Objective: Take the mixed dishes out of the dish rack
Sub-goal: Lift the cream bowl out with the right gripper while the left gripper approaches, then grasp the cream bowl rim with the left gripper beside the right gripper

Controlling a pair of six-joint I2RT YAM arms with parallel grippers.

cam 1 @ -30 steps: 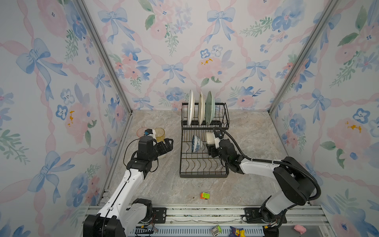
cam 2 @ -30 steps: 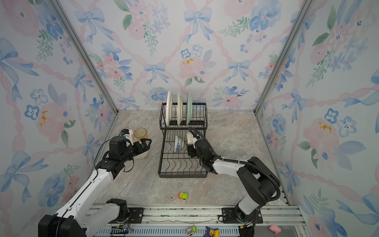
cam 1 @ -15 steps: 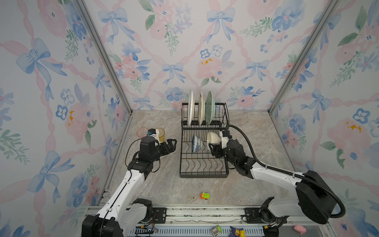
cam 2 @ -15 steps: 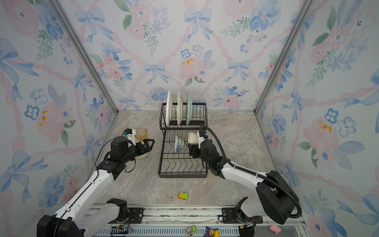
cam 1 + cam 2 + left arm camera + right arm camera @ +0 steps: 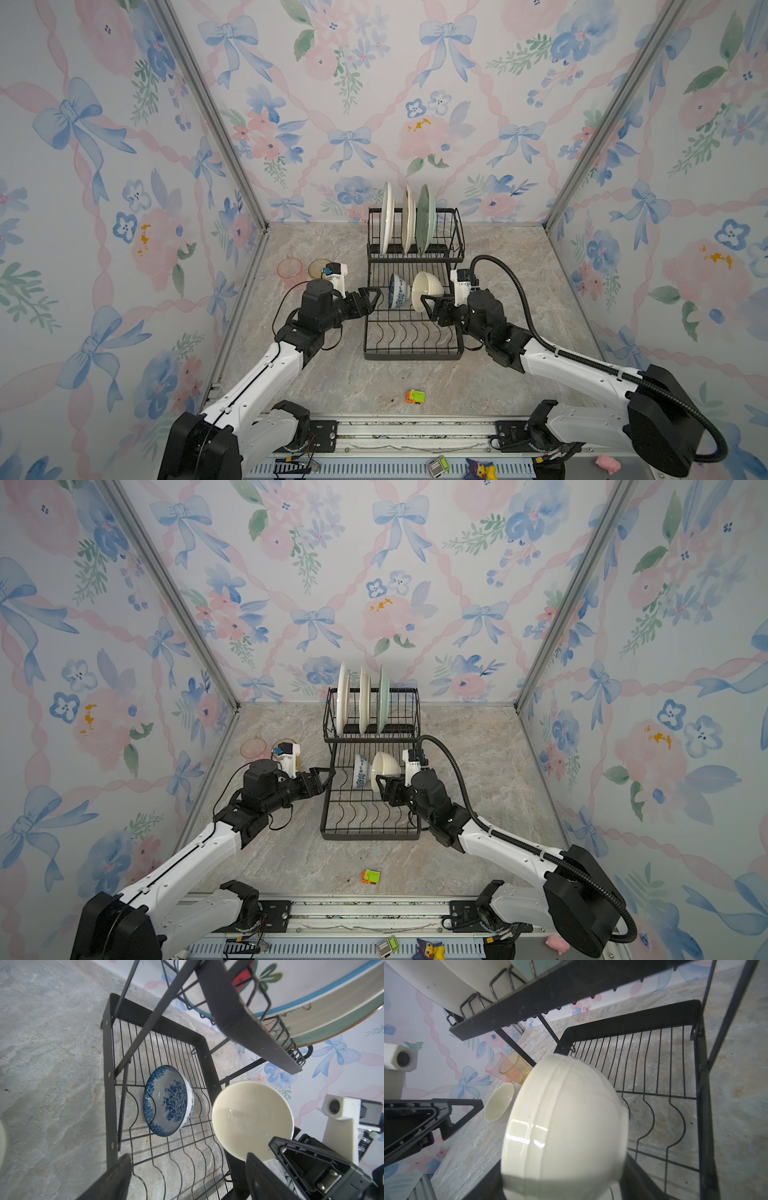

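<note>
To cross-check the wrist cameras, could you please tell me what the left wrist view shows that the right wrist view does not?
Only the left wrist view shows the blue-patterned bowl, leaning in the dish rack's lower tray. Only the right wrist view shows the pink tumbler and amber tumbler on the table. Both show the white bowl held by the right gripper above that tray.
</note>
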